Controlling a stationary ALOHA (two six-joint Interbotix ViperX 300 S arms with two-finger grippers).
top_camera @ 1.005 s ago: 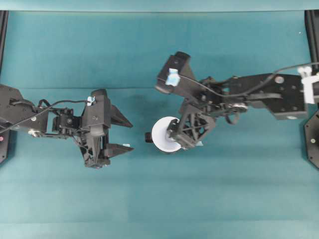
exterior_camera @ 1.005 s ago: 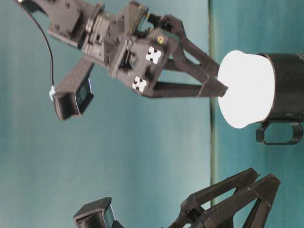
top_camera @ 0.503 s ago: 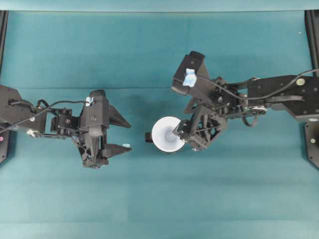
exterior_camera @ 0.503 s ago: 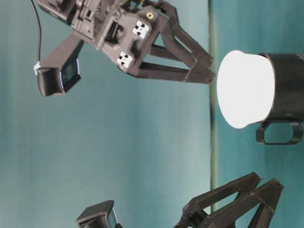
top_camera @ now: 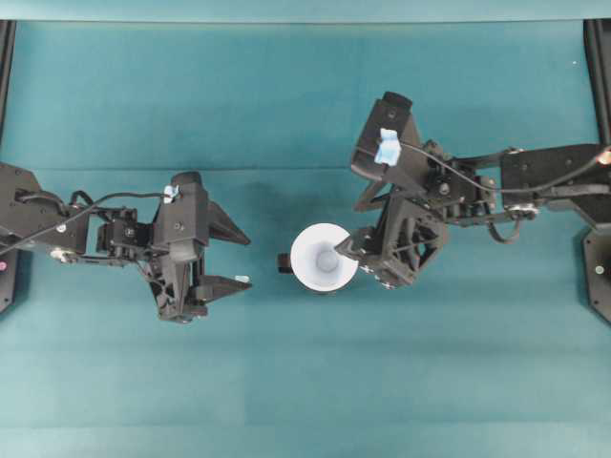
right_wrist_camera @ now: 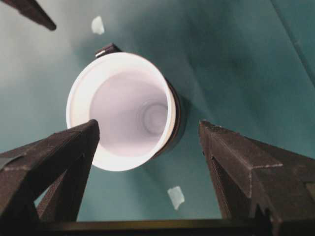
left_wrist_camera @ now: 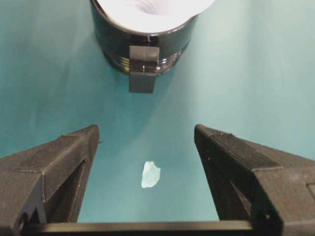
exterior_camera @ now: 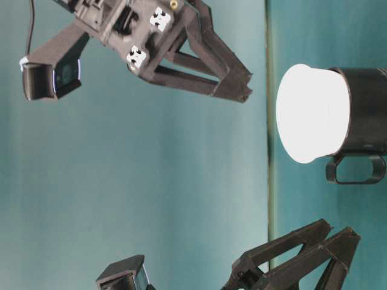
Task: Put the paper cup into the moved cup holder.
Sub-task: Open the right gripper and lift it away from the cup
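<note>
The white paper cup (top_camera: 324, 258) stands upright inside the glossy black cup holder (exterior_camera: 369, 112), whose handle (top_camera: 284, 261) points left. The cup's upper part sticks out of the holder (exterior_camera: 311, 112). My right gripper (top_camera: 355, 260) is open and empty, raised above and to the right of the cup (exterior_camera: 245, 86), not touching it. The right wrist view looks down into the cup (right_wrist_camera: 123, 110) between the open fingers. My left gripper (top_camera: 248, 260) is open and empty, low and left of the holder (left_wrist_camera: 142, 44), facing its handle.
Small pale tape scraps lie on the teal cloth: one between the left fingers (left_wrist_camera: 150, 174), one near the cup (right_wrist_camera: 175, 196). Black frame rails stand at the far left (top_camera: 6, 57) and far right (top_camera: 600, 57) edges.
My right gripper has come off the cup's rim, risen and drawn back to the right, leaving the cup in the holder. The left arm has barely moved.
</note>
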